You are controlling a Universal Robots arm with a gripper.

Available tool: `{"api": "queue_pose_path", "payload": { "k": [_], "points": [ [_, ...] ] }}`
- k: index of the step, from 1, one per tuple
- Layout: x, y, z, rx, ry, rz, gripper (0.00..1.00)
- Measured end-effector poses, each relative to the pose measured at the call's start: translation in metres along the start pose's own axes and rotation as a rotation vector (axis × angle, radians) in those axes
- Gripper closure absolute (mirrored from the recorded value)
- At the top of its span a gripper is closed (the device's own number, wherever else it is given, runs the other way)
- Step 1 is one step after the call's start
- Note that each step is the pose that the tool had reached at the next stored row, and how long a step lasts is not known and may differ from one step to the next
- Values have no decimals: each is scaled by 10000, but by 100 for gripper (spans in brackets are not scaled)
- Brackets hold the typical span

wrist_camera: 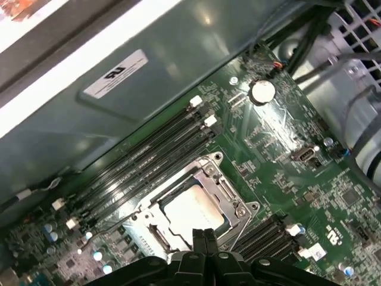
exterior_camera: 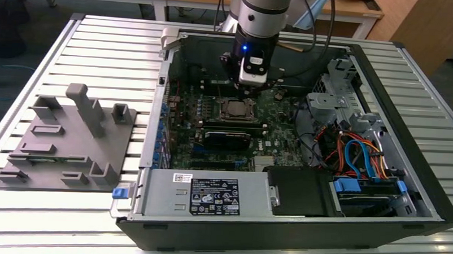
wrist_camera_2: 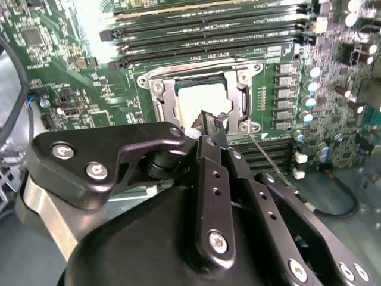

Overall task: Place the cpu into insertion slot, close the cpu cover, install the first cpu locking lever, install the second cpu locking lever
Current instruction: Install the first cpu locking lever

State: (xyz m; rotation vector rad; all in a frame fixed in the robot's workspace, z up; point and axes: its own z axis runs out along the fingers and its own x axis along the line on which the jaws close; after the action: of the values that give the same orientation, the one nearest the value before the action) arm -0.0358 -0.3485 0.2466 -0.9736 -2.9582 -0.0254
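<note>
Cpu (wrist_camera: 191, 210) sits flat in the insertion slot (exterior_camera: 220, 109), near the middle of the green motherboard (exterior_camera: 280, 134). The cpu cover (wrist_camera: 222, 180) lies down around it, so the cpu's pale metal top shows through the window. A thin wire lever (wrist_camera_2: 271, 161) angles away from one corner of the socket (whether it is latched, I cannot tell).

The gripper (wrist_camera_2: 211, 121) hangs directly over the cpu. Its two black fingertips are pressed together with nothing between them, and in both wrist views the tip stands above the chip's edge. Whether it touches the metal cannot be told.

Long black memory slots (wrist_camera: 156, 149) run along one side of the socket, and a round coin battery (wrist_camera: 262, 91) sits further out on the board.

The motherboard lies inside an open computer case (exterior_camera: 429, 188), which lies on its side on a slatted aluminium table (exterior_camera: 101, 38), toward the table edge at the exterior view's right. A grey power supply (exterior_camera: 209, 195) fills the case's edge closest to the exterior camera, with orange and blue cables (exterior_camera: 358, 155) bundled in the corner beside it.

A grey moulded fixture (exterior_camera: 67, 145) stands on the table near its edge at the exterior view's left, apart from the case.

Behind the table are wooden desks (exterior_camera: 351, 8) and a dark floor (exterior_camera: 34, 18).
</note>
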Motion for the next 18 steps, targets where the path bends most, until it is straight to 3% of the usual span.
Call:
{"api": "queue_pose_path", "payload": {
  "k": [3, 8, 18],
  "points": [
    [1, 0, 1, -18, -35, -381, 89],
    [1, 0, 1, -166, -253, -687, 89],
    [1, 0, 2, -141, -236, -2305, 89]
  ]
}}
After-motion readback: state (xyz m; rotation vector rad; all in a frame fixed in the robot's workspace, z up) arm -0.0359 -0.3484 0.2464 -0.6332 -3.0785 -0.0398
